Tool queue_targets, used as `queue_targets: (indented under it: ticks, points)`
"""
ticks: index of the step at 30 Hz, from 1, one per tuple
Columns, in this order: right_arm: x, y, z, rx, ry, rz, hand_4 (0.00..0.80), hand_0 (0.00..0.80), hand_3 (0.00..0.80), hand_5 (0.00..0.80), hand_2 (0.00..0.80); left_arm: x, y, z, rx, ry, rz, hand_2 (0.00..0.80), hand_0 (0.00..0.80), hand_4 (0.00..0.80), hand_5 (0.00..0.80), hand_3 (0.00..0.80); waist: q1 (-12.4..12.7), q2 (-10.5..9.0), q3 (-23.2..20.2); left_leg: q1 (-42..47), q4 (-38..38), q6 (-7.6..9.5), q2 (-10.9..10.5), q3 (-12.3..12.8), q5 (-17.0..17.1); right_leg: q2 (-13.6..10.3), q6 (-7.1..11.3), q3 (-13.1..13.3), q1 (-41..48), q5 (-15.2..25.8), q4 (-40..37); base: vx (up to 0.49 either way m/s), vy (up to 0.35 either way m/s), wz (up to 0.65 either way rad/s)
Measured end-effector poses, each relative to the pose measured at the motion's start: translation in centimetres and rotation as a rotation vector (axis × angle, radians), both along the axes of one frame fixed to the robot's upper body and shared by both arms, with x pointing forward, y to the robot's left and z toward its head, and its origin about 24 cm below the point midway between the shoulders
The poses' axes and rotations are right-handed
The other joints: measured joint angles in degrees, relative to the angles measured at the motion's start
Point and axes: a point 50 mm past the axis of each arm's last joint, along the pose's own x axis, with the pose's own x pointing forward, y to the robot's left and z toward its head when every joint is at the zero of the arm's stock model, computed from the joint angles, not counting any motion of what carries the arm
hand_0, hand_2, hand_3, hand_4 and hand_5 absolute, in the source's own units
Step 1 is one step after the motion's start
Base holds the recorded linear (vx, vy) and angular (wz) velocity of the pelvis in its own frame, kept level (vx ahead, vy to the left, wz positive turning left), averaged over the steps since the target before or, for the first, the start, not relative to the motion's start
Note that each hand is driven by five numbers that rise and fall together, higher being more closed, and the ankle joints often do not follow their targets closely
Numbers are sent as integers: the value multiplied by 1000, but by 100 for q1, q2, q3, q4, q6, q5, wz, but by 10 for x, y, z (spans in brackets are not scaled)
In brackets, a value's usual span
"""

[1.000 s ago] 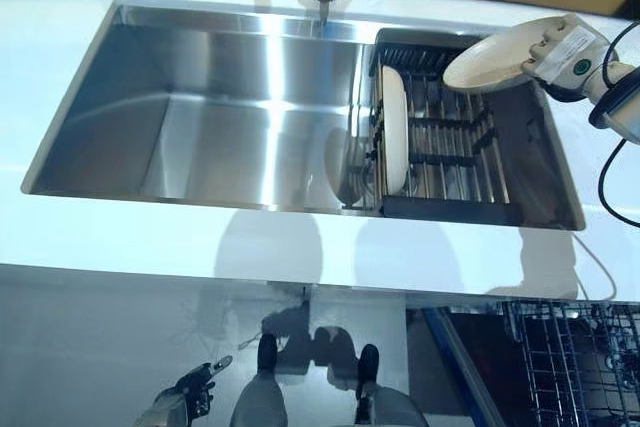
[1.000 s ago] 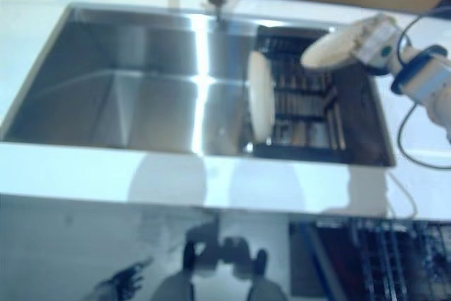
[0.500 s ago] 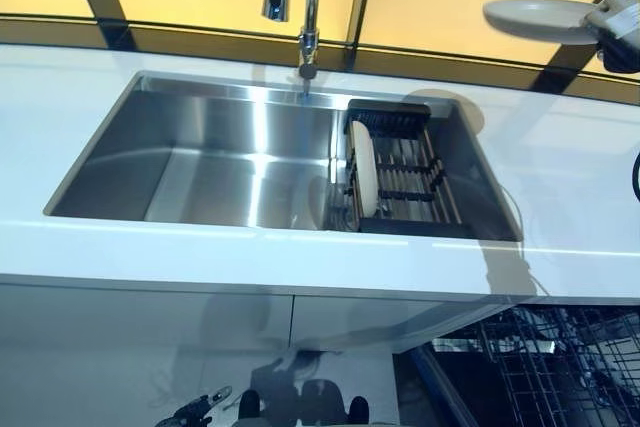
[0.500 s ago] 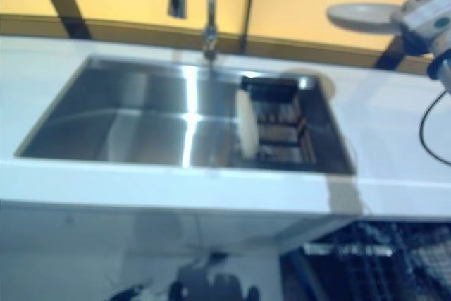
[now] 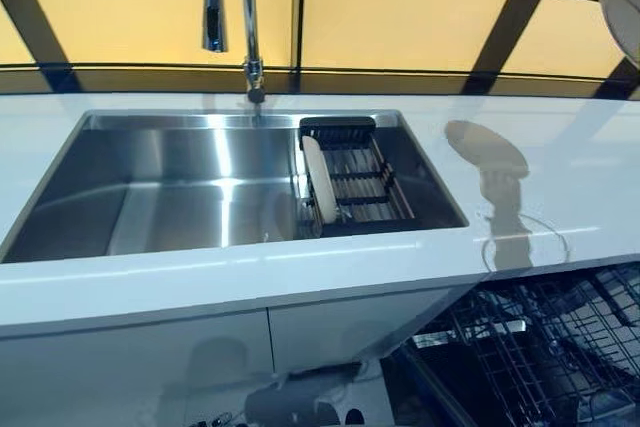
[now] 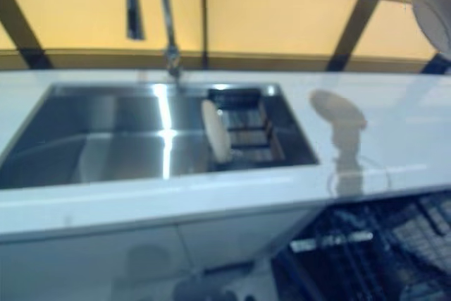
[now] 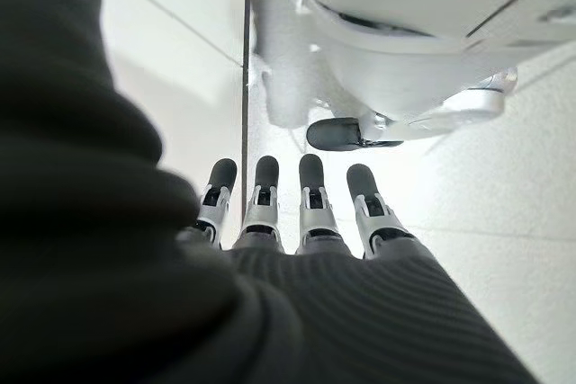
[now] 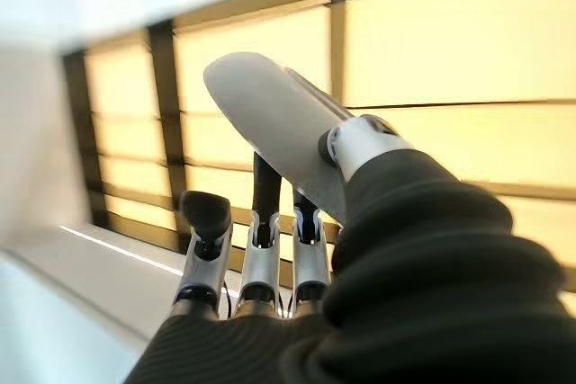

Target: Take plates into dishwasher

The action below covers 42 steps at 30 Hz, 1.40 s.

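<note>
White ceramic, a plate [image 8: 270, 123] is pinched between the thumb and curled fingers of the right hand [image 8: 261, 258]; since half a second ago it has been raised higher and carried further from the sink [image 5: 150, 217], now well to the right of it and cut off at the edge of the head views; the whole view has also swung, so the camera itself has moved; the carry toward the dishwasher rack [image 5: 540, 347], which is seen open below the counter [image 5: 540, 177] to the right of the sink, is judged to be under way, with the lowering not yet begun; a second plate [image 5: 320, 192] is left standing on edge in the drying rack [image 5: 365, 182] inside the sink, at its right end; the left hand [image 7: 297, 213] is held empty with fingers straight, in front of the counter; the rack's slots are hard to make out.
</note>
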Motion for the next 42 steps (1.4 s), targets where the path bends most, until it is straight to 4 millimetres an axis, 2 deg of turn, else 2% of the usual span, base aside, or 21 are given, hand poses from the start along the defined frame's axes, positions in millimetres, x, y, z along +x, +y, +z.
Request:
queue_targets:
  ticks: [8, 14, 21, 31, 42]
  points:
    - [-19, -22, -31, 205, 97, -7, 800, 800, 800, 800, 800, 5, -1, 0, -4, -8, -8, 0, 0, 0, 0, 0, -580, 51, -39, 178, -18, -73, 116, 500, -100, 141, -48, 381, -113, 52, 0, 2, -48, -31]
    - [-29, -30, -48, 259, 182, -7, 800, 800, 800, 800, 800, 15, -4, 1, -8, -18, -34, 0, 0, 0, 0, 0, -817, 147, -34, 309, -23, -123, 166, 855, -182, 181, -30, 423, -213, 120, -2, 0, -48, -31]
    - [-40, -36, -66, 292, 276, -1, 800, 800, 800, 800, 800, 23, -11, 0, -25, -18, -65, 0, 0, 0, 0, 0, -1080, 317, 97, 386, -22, -137, 175, 1123, -257, 231, -35, 666, -299, 148, 0, 6, -43, -20]
    - [-41, -26, -96, 322, 386, 70, 800, 800, 800, 800, 800, 39, -14, 3, -34, -53, -81, 0, 0, 0, 0, 0, -1401, 418, 387, 369, -23, -130, 152, 1309, -297, 213, -22, 758, -463, 202, 0, -42, -36, -13]
    - [-31, -9, -112, 350, 407, 159, 800, 800, 800, 800, 800, 55, -20, 6, -46, -94, -102, 0, 0, 0, 0, 0, -1498, 597, 684, 244, -23, -133, 132, 1233, -311, 187, -44, 742, -612, 250, 2, -45, -18, -2]
